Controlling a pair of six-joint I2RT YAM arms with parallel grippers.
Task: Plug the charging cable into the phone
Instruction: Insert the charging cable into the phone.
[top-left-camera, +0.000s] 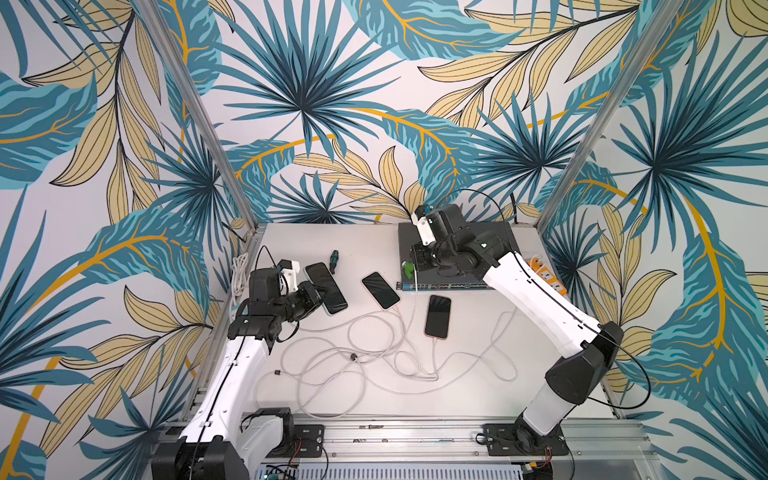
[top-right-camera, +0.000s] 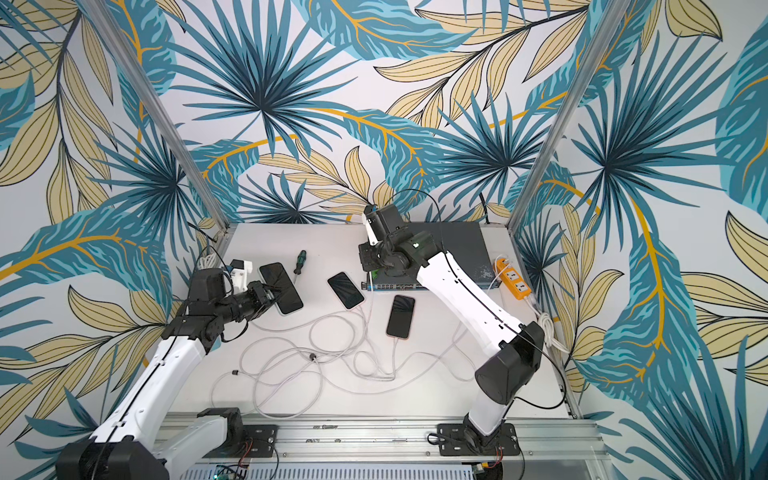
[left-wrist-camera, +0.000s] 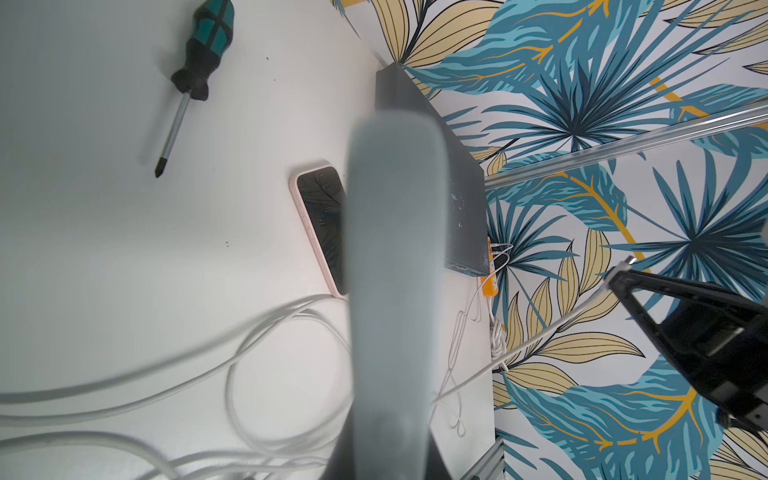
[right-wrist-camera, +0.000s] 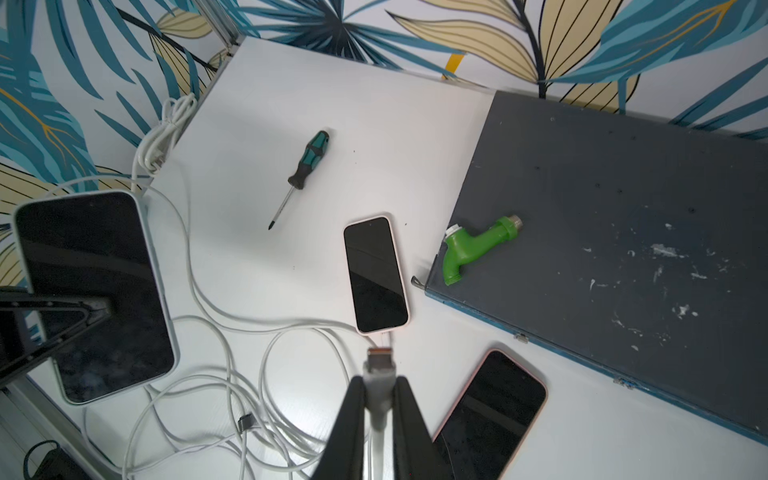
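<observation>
Three phones in view, one in hand. The left end effector (top-left-camera: 319, 294) is clamped on the pale-cased phone (top-left-camera: 326, 289), with one finger (right-wrist-camera: 62, 320) lying across its dark screen. The phone sits raised, and white cable runs beneath it.

The right end effector (right-wrist-camera: 379, 380) is pinched narrow on the plug (right-wrist-camera: 378, 361) of the charging cable (right-wrist-camera: 376, 419). The plug's metal tip projects past the fingertips and the cord trails back between them. Plug and held phone are well apart, the phone off to one side of the right end effector.

- Just ahead of the right tips, down on the counter (right-wrist-camera: 311, 104): pink-cased phone (right-wrist-camera: 376, 274), a cable already in its port.
- Close beside the right fingers: second pink-cased phone (right-wrist-camera: 494, 411), screen dark.
- Farther ahead: screwdriver (right-wrist-camera: 305, 166).
- On the far side from the held phone: green tap fitting (right-wrist-camera: 473, 247) on the grey box (right-wrist-camera: 623, 249).
- Between the two end effectors: loose white cables (top-left-camera: 353, 357), coiled and crossing.
</observation>
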